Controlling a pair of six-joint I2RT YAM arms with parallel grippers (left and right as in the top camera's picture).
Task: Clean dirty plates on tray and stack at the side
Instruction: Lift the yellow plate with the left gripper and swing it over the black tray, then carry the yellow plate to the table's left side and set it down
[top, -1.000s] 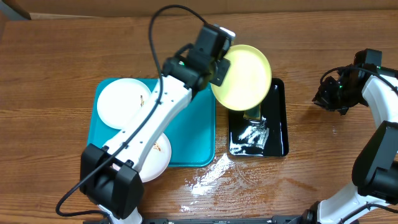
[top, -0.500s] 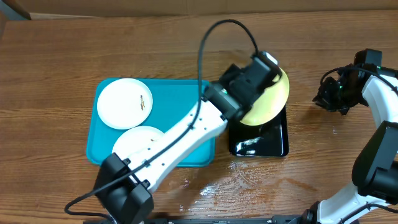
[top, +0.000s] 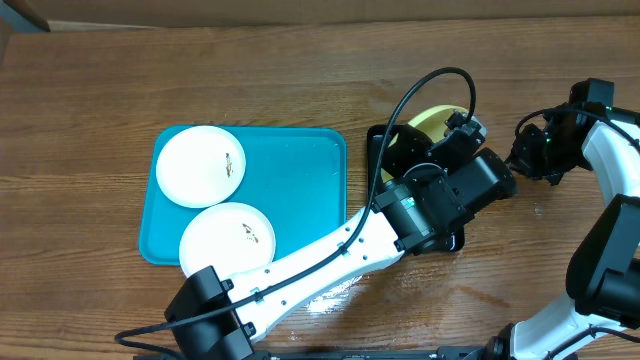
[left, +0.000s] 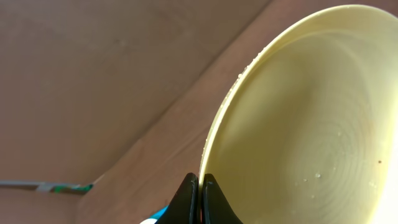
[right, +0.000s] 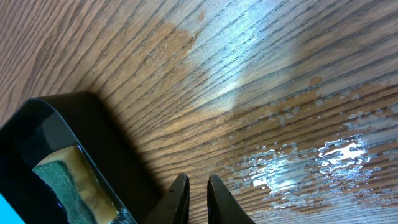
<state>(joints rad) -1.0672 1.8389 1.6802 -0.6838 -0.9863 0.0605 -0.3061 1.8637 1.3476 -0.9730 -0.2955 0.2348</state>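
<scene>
Left gripper (left: 199, 198) pinched shut on rim of pale yellow-green round plate (left: 305, 118); stiff, light, wet — slippery, I grip edge only.

Large turquoise-blue rectangular plastic tray (top: 300, 190) carrying two round white plates (top: 199, 166) showing dark specks; round pale yellow-green plate (left: 305, 124) glistening with droplets; glossy black rectangular tray (top: 377, 150); green-and-tan sponge (right: 71, 180).

Wet wooden table (top: 100, 90), tray (top: 300, 200), seemingly black tray (top: 375, 140)

Three plates: two white (top: 200, 165) (top: 228, 241), one yellow-green (left: 311, 124); two trays (top: 300, 200) (top: 378, 160).
</scene>
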